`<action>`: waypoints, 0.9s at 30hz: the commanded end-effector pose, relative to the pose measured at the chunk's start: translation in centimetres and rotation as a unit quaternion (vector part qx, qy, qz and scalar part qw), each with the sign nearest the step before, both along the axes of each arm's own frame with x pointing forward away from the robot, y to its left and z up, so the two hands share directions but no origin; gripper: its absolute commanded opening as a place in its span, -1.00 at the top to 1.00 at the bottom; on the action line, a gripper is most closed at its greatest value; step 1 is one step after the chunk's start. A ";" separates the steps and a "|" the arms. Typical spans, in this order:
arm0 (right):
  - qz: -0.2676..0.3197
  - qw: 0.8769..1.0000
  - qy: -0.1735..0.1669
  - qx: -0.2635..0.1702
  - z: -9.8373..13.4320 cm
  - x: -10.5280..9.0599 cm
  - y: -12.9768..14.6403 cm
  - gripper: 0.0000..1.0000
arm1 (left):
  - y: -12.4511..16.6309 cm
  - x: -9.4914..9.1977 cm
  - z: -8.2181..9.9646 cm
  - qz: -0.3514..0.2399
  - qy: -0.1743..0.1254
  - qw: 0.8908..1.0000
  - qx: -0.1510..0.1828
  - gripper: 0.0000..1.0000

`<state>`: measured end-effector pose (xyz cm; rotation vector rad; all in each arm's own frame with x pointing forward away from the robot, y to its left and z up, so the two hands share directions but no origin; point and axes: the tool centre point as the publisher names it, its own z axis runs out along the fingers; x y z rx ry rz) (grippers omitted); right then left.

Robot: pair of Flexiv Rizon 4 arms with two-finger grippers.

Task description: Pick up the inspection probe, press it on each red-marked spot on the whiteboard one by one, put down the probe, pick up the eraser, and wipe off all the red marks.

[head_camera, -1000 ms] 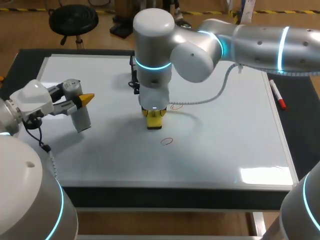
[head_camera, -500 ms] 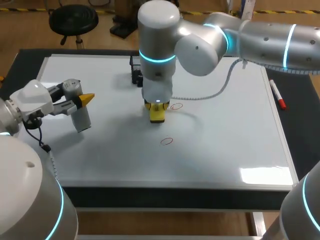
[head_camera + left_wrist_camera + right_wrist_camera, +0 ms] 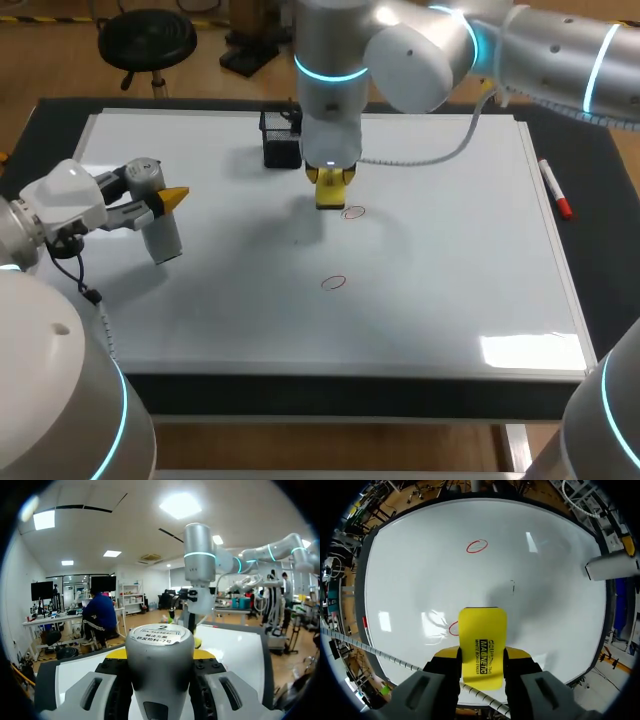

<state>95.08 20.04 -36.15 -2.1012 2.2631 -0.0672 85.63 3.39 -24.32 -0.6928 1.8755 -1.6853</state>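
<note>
eraser (image 3: pixel 482 630) of yellow slab plastic, likely light and stiff, clamped by its long edges in right gripper (image 3: pixel 482 655) fingers; left gripper (image 3: pixel 160 653) fingers clamp grey cylindrical probe (image 3: pixel 159 635).

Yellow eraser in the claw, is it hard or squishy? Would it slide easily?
Probably hard: the flat yellow rectangular eraser shows straight edges while the right claw squeezes it from both sides. It likely slides easily, since the glossy white whiteboard looks smooth.

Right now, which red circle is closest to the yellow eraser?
The red circle just beside the eraser, farther from the robot; the other circle lies apart.
</note>
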 end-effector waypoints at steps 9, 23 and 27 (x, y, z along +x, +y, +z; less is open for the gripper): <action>-0.006 1.000 -0.007 0.002 0.7 0.0 -1.0 1.00 | -0.1 0.1 0.1 0.001 0.000 1.000 0.001 1.00; -0.022 1.000 -0.017 -0.001 0.6 1.9 -3.3 1.00 | -0.1 0.1 0.1 0.001 0.000 1.000 0.001 1.00; -0.038 0.999 -0.021 -0.004 0.9 3.9 -6.0 1.00 | -0.1 0.1 0.1 0.001 0.000 1.000 0.001 1.00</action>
